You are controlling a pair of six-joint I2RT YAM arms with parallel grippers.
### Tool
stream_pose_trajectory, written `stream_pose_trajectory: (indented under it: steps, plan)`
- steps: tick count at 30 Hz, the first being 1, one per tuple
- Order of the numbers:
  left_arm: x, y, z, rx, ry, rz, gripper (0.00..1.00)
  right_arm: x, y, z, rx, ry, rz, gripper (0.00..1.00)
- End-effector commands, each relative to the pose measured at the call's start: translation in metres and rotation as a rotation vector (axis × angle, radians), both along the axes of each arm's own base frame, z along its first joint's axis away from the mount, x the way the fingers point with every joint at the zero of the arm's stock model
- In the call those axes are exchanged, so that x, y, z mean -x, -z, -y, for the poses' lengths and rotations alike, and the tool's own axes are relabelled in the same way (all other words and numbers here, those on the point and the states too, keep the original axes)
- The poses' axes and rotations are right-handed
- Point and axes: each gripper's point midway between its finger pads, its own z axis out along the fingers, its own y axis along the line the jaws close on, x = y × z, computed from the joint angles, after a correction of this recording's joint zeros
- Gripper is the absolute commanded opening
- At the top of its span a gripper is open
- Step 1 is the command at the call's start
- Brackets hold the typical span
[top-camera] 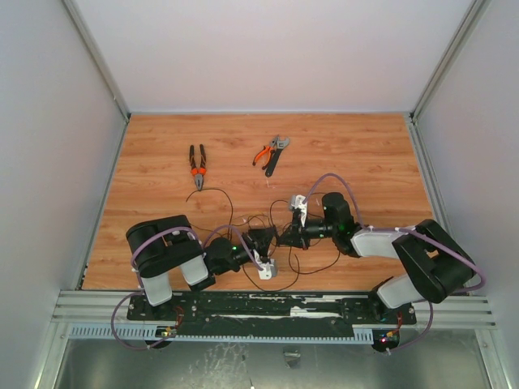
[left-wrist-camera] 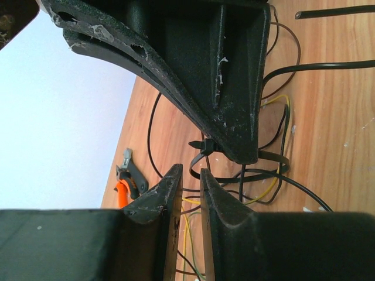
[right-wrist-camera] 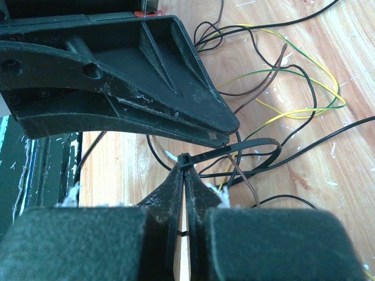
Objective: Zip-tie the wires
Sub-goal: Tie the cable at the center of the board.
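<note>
Right wrist view: nearest the lens, the right gripper [right-wrist-camera: 184,175] has its jaws pressed together on the zip tie [right-wrist-camera: 252,144], right at its small square head, with only the very fingertips holding it. From there the strap bows out in a slack loop round a few strands of the wires [right-wrist-camera: 293,76], which sprawl in loose coils on the table [top-camera: 365,146]. Just beyond, the left gripper [left-wrist-camera: 188,178] stands with its jaws a little apart, nothing visibly between them. The strap looks light, springy and slick (a shallow pinch would likely let it twist out). I judge the flat faces close by the head the best hold. The wires are limp and should give way when cinched. Far up the table lies a pair of pliers [top-camera: 197,162].
</note>
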Motion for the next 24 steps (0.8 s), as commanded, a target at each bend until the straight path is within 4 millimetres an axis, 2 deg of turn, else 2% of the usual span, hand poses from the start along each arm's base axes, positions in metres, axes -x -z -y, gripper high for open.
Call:
stream_pose_trajectory:
  steps: [1,24]
  plan:
    - [0.005,-0.069,0.006,0.239,0.031,0.131,0.24,-0.007,-0.010,-0.005,-0.014,-0.003,0.045,0.00]
    - [0.019,-0.074,0.014,0.258,0.101,0.136,0.22,-0.005,-0.012,-0.006,-0.016,-0.021,0.038,0.00]
